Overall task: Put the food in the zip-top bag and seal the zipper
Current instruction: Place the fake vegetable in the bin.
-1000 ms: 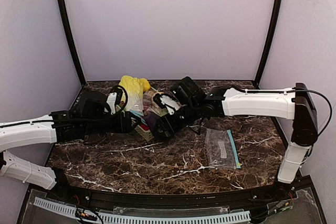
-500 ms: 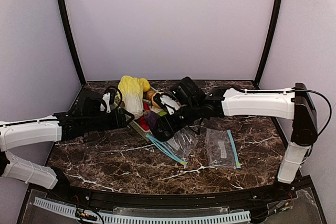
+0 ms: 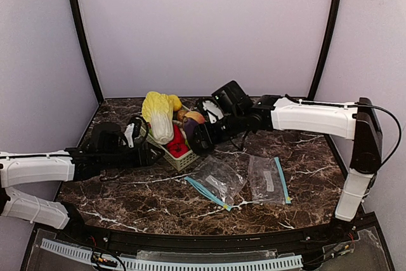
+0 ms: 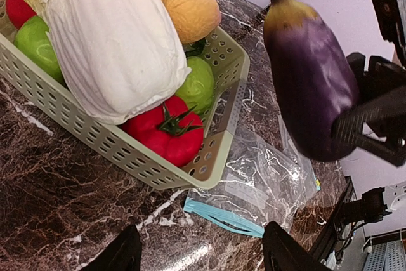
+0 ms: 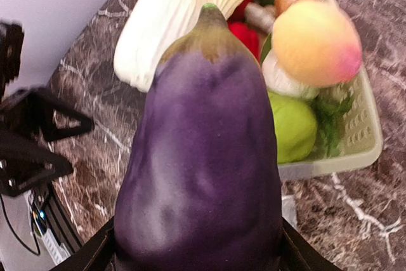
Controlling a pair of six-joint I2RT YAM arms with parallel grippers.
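Observation:
My right gripper (image 3: 194, 136) is shut on the dark purple eggplant (image 5: 200, 157), holding it in the air just right of the basket (image 3: 182, 160); the eggplant (image 4: 311, 87) hangs stem up. In the basket (image 4: 228, 103) lie the round orange-yellow peach (image 5: 316, 42) and a small green fruit (image 4: 195, 84) beside it. The zip-top bag (image 4: 260, 179) (image 3: 214, 179), clear with a blue zipper strip, lies flat on the table in front of the basket. My left gripper (image 4: 203, 253) (image 3: 151, 154) is open and empty, low over the table left of the basket.
A pale cabbage (image 4: 114, 42) and red peppers (image 4: 166, 134) also fill the basket. A second clear bag (image 3: 268, 179) lies to the right on the marble table (image 3: 127, 188). Purple walls close in the back and sides.
The bag with the blue zipper has come to rest flat in front of the basket. My left gripper has moved lower. The right gripper has risen with the eggplant.

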